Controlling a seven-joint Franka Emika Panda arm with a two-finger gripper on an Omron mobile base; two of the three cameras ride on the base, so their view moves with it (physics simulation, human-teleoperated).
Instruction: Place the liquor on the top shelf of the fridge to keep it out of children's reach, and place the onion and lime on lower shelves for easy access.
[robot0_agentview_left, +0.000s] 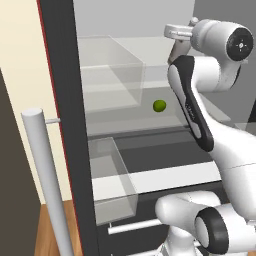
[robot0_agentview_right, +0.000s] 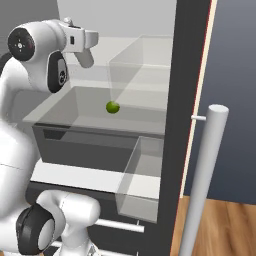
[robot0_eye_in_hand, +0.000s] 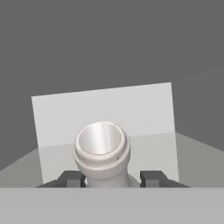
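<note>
Closest, in the hand view, the gripper (robot0_eye_in_hand: 113, 178) is clenched on the neck of the pale bottle (robot0_eye_in_hand: 102, 153), one dark finger on each side, cap facing the camera. Behind it, the white arm (robot0_agentview_left: 192, 107) reaches into the open fridge (robot0_agentview_left: 67, 100). Farther in, a green lime (robot0_agentview_left: 159, 105) rests on a glass shelf (robot0_agentview_right: 75, 107).

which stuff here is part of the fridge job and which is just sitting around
Job:
liquor, clamped in the gripper
lime on a fridge shelf
fridge

Just there:
clear door bins
dark drawer
silver door handle
</note>
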